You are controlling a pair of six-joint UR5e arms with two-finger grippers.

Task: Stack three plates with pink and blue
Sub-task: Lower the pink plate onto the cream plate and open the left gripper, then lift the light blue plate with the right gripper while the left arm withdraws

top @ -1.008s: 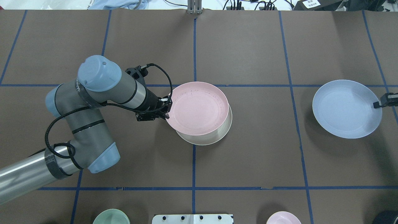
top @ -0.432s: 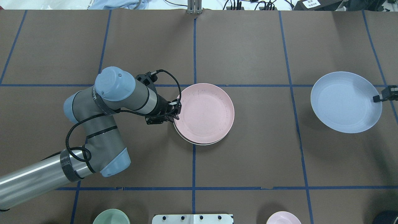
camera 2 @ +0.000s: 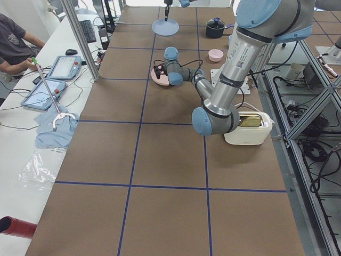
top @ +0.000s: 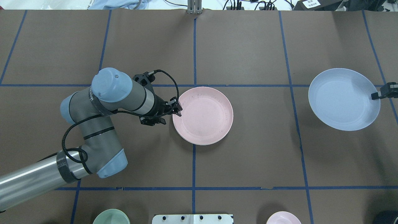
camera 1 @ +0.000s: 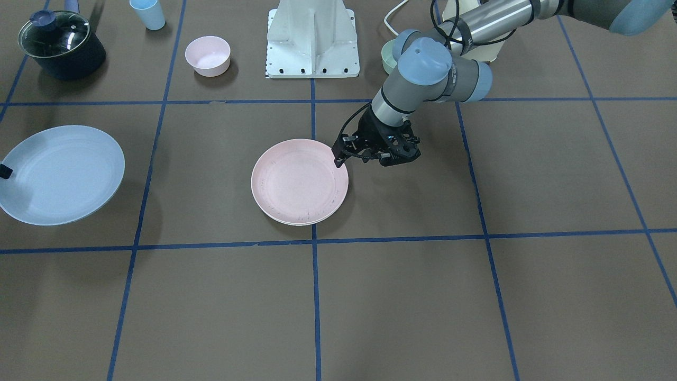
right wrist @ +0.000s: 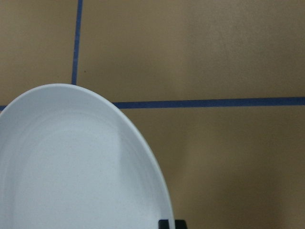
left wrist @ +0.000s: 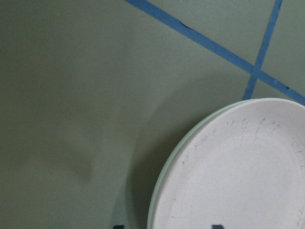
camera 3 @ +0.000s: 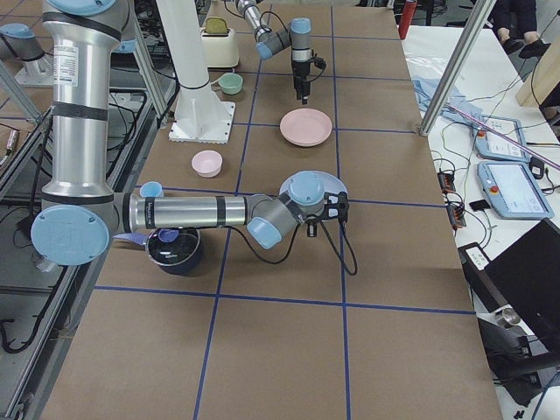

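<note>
Plainly left pincer [top: 178, 109] gapes (beside scuffed pink plate [top: 203, 116]); right pincer [top: 375, 96] pinches blue plate [top: 342, 99].

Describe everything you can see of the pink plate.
The pink plate is round, shallow and matte, plastic-looking, with faint dark scuffs just inside its rim. It lies level near the table's middle, nested on a cream plate whose edge barely peeks out. The left gripper sits at its rim, jaws apart; contact is unclear.

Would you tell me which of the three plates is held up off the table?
The light blue plate, gripped at its rim by the right gripper, its shadow offset; the pink plate lies on the cream plate.
</note>
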